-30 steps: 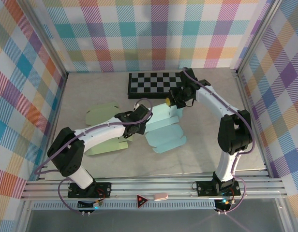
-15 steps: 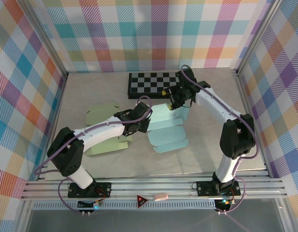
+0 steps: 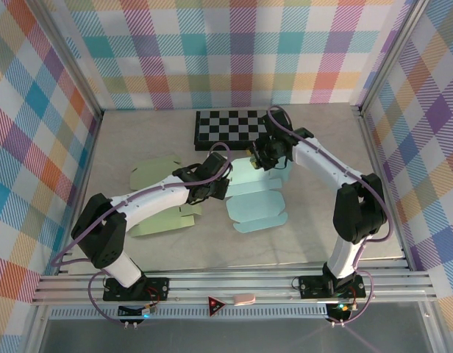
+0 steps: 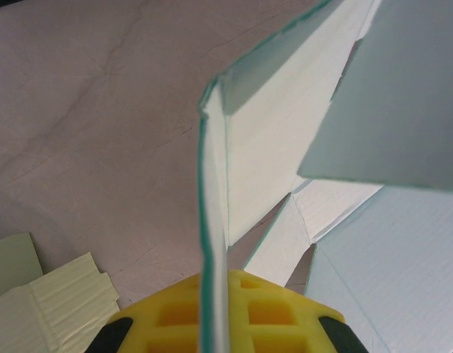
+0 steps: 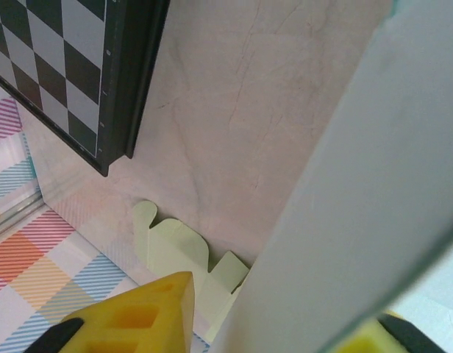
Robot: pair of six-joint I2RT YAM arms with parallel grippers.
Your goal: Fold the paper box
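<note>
Two robot arms work a pale blue paper box [image 3: 257, 209] lying part-unfolded at mid-counter [image 3: 315, 228], just in front of a chessboard [image 3: 228, 126]. The left claw [image 3: 218, 187] meets the box at its left edge. In the left wrist view its yellow fingers [image 4: 274, 312] sit tight on either side of an upright flap, whose thin green-edged rim runs straight down between them. The right claw [image 3: 260, 159] is at the box's far edge, beside the board. In the right wrist view a raised panel passes between its yellow fingers [image 5: 138, 312], though it cannot be told whether they pinch it or merely bracket it. Flat green card sheets [image 3: 154, 173] lie on the counter to the left, under and beside the left arm.
</note>
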